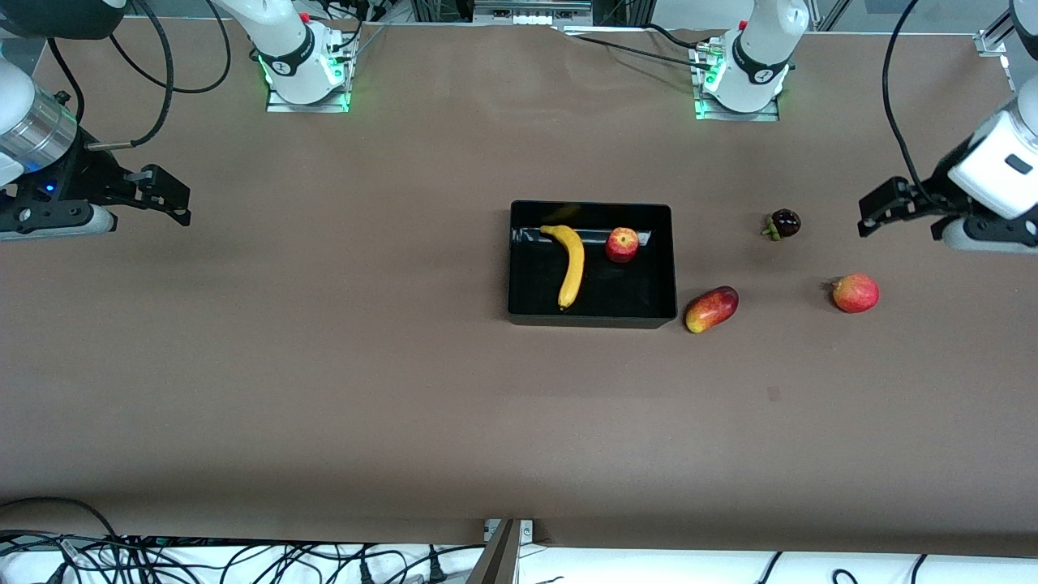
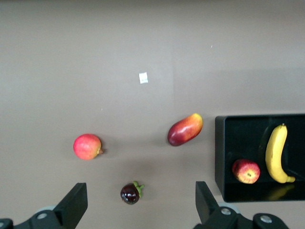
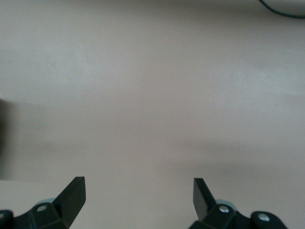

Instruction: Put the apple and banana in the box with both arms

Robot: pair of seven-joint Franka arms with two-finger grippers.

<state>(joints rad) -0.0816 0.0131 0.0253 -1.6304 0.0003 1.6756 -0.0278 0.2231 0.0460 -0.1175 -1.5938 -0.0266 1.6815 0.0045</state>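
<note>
1. The box (image 1: 665, 268) sits mid-table.
2. Left gripper (image 1: 884, 212) and right gripper (image 1: 166, 197) hang over opposite table ends, fingers apart, empty.
3. The banana (image 1: 572, 266) lies in the box.
4. The apple (image 1: 622, 245) rests beside it; judged complete, so keep both arms clear.

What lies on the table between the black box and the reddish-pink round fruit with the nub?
Only the oblong red-yellow fruit, close beside the box; bare table separates it from the round fruit. The front view shows this.
</note>
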